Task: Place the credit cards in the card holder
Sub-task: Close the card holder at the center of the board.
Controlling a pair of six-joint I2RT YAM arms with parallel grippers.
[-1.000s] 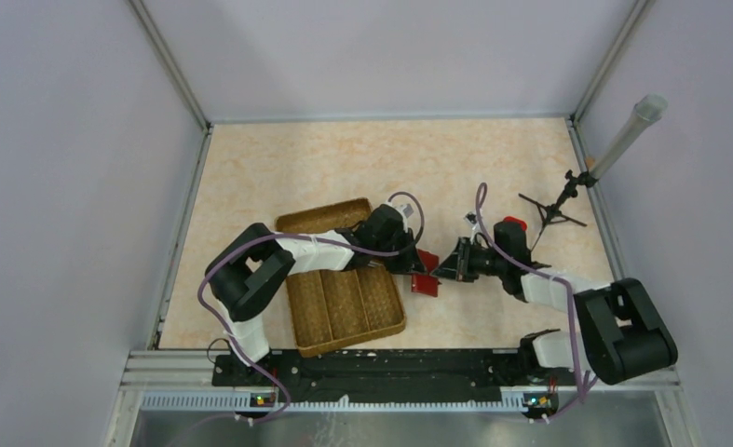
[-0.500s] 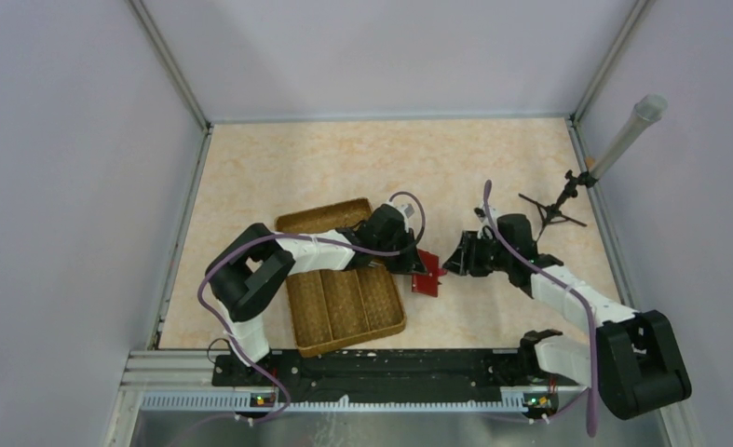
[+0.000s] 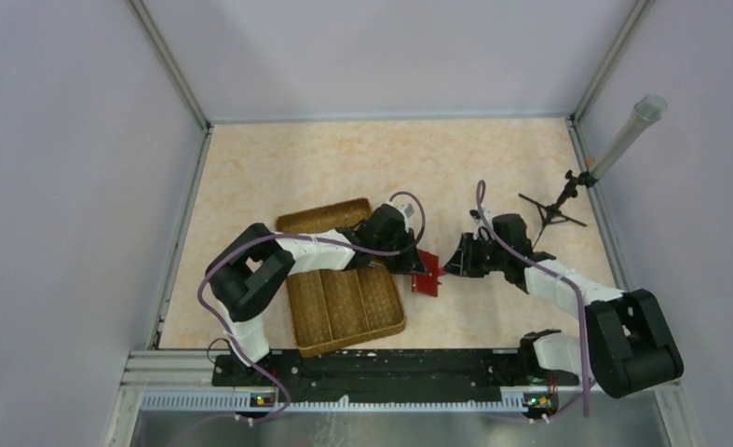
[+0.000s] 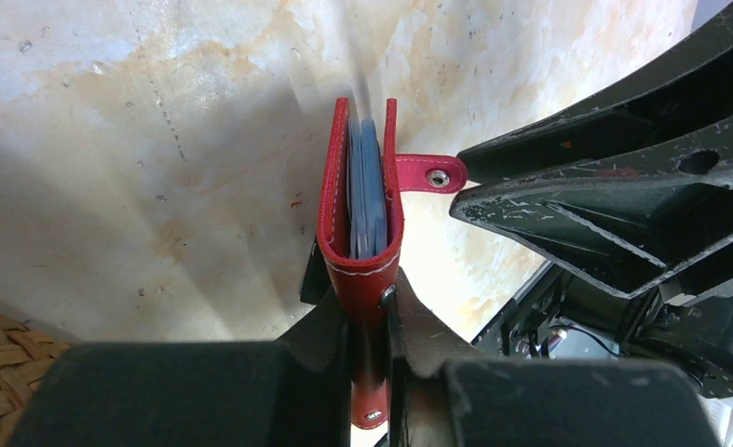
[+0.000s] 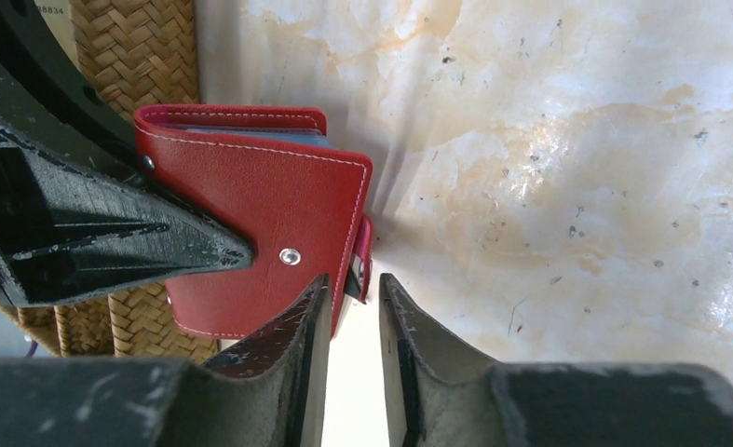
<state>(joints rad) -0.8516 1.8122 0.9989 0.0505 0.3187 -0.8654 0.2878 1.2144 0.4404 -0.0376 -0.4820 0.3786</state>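
Observation:
The card holder (image 3: pixel 426 277) is a red folded wallet held on edge just above the table, right of the tray. My left gripper (image 3: pixel 415 265) is shut on its spine end (image 4: pixel 372 279). Pale blue-grey leaves (image 4: pixel 367 186) show between the covers; I cannot tell credit cards from slots there, and no loose credit cards are in view. The snap strap (image 4: pixel 427 174) sticks out towards my right gripper (image 3: pixel 451 265). That gripper (image 5: pixel 355 284) stands slightly open, with the wallet's strap edge (image 5: pixel 364 251) just at its tips and not pinched.
The brown woven divided tray (image 3: pixel 344 298) lies under the left forearm, touching distance from the wallet. A black tripod stand (image 3: pixel 553 209) with a slanted clear tube (image 3: pixel 628 135) stands at the right wall. Grey walls enclose the table on three sides.
The right gripper was nearly shut a second ago and now shows a narrow gap. Its arm shifted, and its tips now sit at the wallet's strap edge. The left arm and wallet stayed still.

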